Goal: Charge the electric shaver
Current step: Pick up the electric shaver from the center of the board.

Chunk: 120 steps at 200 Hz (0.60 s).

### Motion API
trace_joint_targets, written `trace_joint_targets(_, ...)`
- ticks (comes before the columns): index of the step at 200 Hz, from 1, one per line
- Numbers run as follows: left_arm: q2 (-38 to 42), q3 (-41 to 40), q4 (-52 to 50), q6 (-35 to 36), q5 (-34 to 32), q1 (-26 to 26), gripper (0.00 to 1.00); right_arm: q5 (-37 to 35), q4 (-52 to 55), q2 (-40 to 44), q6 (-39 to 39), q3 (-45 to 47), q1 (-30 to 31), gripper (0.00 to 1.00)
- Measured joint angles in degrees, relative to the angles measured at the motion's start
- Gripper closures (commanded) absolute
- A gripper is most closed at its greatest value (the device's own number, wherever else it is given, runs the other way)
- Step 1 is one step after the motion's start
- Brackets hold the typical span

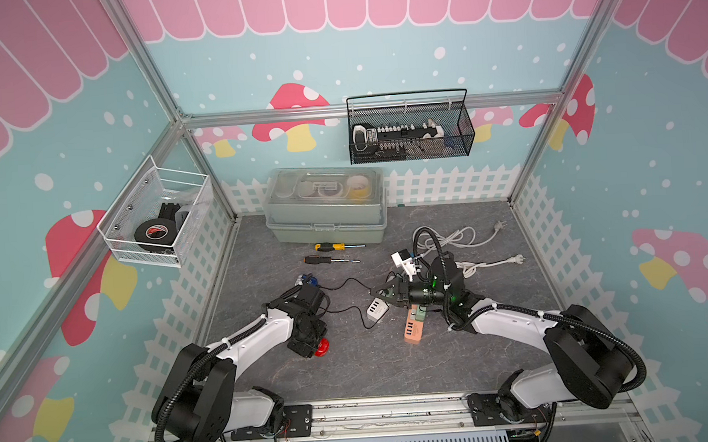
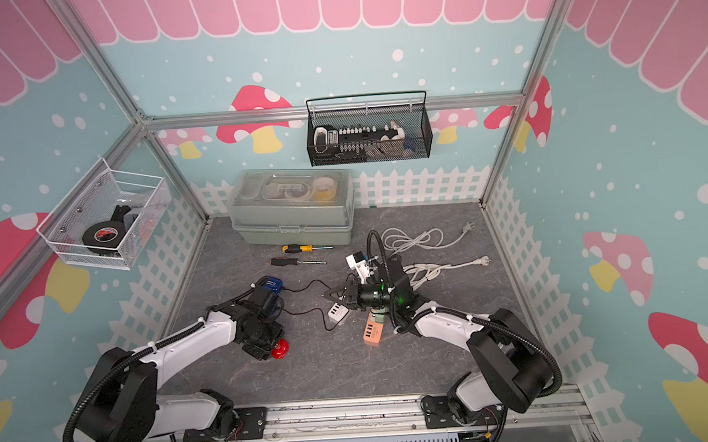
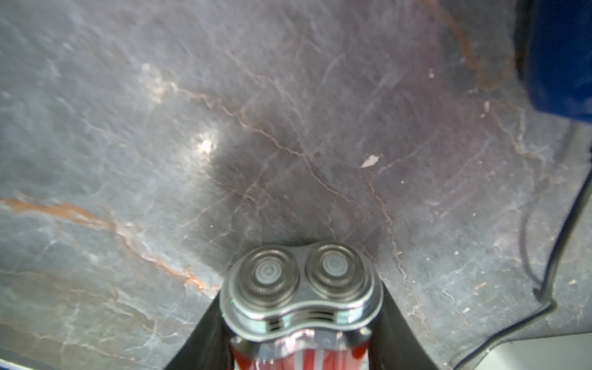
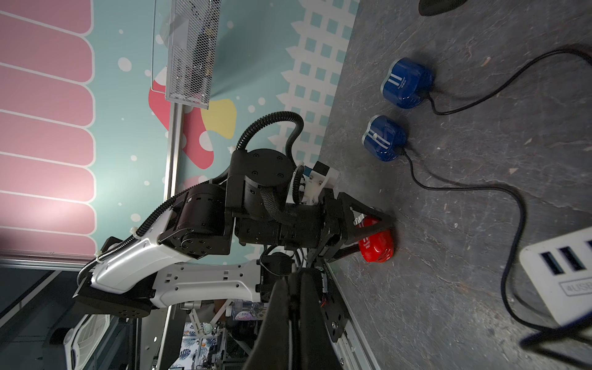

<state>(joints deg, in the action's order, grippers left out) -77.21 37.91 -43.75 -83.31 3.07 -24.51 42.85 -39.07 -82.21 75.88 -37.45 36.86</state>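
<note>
**Shaver pickup, near-left of table**

Left gripper (image 4: 380, 236) astride red shaver (image 1: 321, 347) on grey stone-look table (image 1: 351, 367); clamped on it. Glossy rounded shell, ribbed steel heads: likely slip or topple under off-centre pinch. Thin black cable (image 4: 464, 189): snag risk. Right gripper (image 1: 377, 290) closed near boxy white USB hub (image 1: 376, 311).

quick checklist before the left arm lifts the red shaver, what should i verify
1. Red shaver sits between the fingers of the left gripper: ok.
2. Fingers clamped firmly on it: cannot tell.
3. Shaver lies on the table, nothing on top of it: ok.
4. Right gripper shut, holding nothing, away from the shaver: ok.
5. Black cable lies apart from the shaver: ok.
6. Cable plugged into the white USB hub: cannot tell.
</note>
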Motion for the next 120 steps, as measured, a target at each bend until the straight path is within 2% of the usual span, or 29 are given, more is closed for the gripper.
trace_joint_targets(32,1.0,2.1,-2.3,-3.8,1.6,0.0,1.00,-1.7,-0.2,0.4,-1.4,0.1,0.0,1.00)
trace_joint_targets(54,3.5,8.7,-3.7,-7.7,3.4,0.2,1.00,-3.8,-0.8,1.5,-3.8,0.1,0.3,1.00)
trace_joint_targets(83,4.7,18.6,-0.7,-12.8,6.7,3.1,1.00,-6.8,-3.7,1.9,-7.2,0.2,1.2,1.00)
trace_joint_targets(120,2.1,23.5,3.7,-17.9,11.8,5.2,1.00,-10.9,-8.6,1.4,-11.4,0.7,2.4,1.00)
